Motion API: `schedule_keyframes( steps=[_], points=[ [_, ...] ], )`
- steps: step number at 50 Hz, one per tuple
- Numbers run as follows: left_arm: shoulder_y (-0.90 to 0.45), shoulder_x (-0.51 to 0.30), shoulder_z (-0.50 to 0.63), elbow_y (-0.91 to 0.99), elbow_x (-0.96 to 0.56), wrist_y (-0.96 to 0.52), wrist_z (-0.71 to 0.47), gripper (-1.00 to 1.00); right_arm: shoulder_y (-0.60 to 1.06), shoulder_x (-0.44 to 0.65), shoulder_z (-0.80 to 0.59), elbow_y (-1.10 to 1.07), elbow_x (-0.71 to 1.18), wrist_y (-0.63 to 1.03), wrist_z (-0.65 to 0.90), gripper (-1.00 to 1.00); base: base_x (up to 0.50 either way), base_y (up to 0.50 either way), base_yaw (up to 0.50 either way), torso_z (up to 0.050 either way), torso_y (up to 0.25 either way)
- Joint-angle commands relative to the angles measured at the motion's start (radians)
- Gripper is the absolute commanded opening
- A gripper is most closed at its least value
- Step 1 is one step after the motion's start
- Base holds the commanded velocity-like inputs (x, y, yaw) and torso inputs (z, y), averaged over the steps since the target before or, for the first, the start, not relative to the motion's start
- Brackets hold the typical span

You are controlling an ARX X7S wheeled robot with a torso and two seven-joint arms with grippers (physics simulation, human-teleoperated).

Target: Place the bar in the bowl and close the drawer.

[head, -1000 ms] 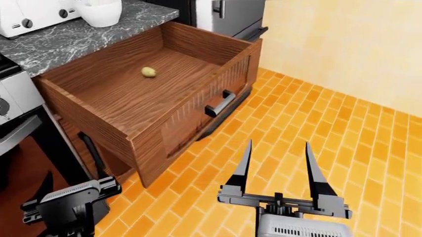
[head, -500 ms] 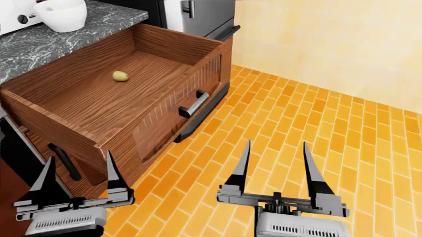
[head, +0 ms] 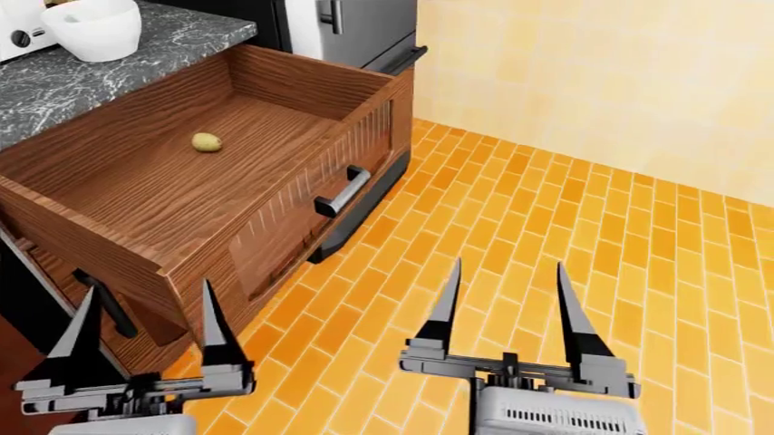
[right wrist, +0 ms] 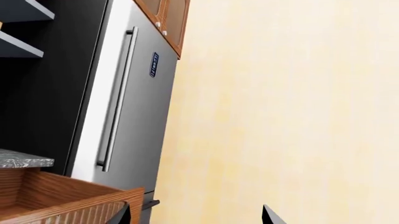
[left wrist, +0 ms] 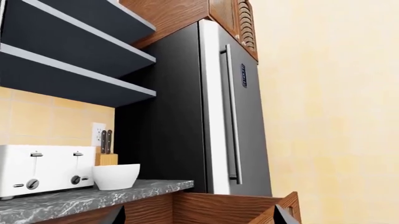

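Orange floor [head: 581, 208] lies under both empty, spread grippers [head: 136, 349] [head: 508, 313], so the small bar [head: 207, 141] could be nudged away in the open drawer [head: 260, 227], missing the bowl [head: 91, 27].

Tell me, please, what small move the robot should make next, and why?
Probably reach the open left end effector forward over the open reddish-brown wooden drawer toward the small yellowish-green bar lying on its floor. Both end effectors hang empty, and the glossy white bowl waits on the countertop.

reddish-brown grained drawer [head: 145, 181], glossy white bowl [head: 91, 27], orange brick floor [head: 581, 236]
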Motion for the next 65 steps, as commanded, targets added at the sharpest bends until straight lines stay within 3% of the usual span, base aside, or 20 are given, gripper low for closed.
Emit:
schedule_keyframes(
  steps=[1,12,65],
  points=[
    [-0.023,-0.001,0.019,0.006,0.003,-0.04,0.014,1.0,-0.014,0.009,0.019,0.018,0.042,-0.054,-0.009,1.0,0.0,0.0,0.0,0.0,0.0],
    [-0.054,0.004,0.039,0.009,0.014,-0.09,0.024,1.0,-0.035,0.014,0.049,0.031,0.065,-0.074,0.014,1.0,0.08,0.04,0.0,0.0,0.0],
    [-0.1,0.008,0.065,0.002,0.001,-0.13,0.039,1.0,-0.066,0.026,0.091,0.012,0.091,-0.075,0.022,1.0,0.44,0.23,0.0,0.0,0.0]
  ],
)
